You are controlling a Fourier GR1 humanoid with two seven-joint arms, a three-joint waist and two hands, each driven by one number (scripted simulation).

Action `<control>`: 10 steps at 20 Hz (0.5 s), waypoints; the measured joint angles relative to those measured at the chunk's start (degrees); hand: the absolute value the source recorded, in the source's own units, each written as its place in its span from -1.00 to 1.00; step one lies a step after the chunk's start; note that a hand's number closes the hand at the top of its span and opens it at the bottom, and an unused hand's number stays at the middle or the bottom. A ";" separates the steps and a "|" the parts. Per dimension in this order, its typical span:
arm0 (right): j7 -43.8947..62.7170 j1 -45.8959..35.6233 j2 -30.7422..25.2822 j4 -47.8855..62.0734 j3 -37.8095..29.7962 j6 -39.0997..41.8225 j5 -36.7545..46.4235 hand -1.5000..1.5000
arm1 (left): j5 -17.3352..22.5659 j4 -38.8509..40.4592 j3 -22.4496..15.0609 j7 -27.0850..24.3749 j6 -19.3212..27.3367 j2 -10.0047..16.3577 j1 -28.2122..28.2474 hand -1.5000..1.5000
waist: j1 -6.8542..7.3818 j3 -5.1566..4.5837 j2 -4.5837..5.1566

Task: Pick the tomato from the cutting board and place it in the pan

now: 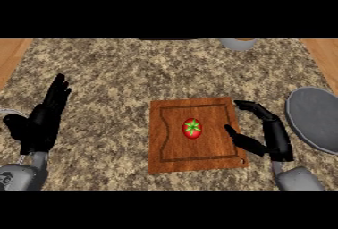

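Tomato [191, 128]: centre of board [171, 152], untouched | right hand [276, 136]: fingers spread, empty, at board's right edge | left hand [43, 120]: released, resting left | pan [317, 120]: far right | handling: likely light, smooth, soft-skinned, may roll; grasp across its middle, sides opposed.

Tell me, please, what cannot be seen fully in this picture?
Pan, head view: cut off by the right edge; no handle shows.
Grey object, head view: cut off by the top edge; what it is cannot be told.
Cutting board, head view: the right robot hand covers part of its right rim.
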 measured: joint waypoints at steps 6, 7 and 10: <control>4.99 9.83 -6.22 -13.77 2.76 -9.92 11.56 -1.00 | 0.20 0.79 1.16 -0.57 0.04 -1.34 -1.39 0.00 | -0.71 -0.05 -0.31; 7.49 11.06 -8.16 -16.57 3.37 -9.70 13.03 -1.00 | 0.17 1.15 1.23 -0.70 -0.01 -1.66 -1.78 0.00 | -0.72 -0.07 -0.30; 16.94 11.53 -15.23 -23.87 3.82 -6.46 16.46 -1.00 | 0.20 1.71 1.50 -1.08 -0.19 -2.19 -2.20 0.00 | -0.63 -0.19 -0.34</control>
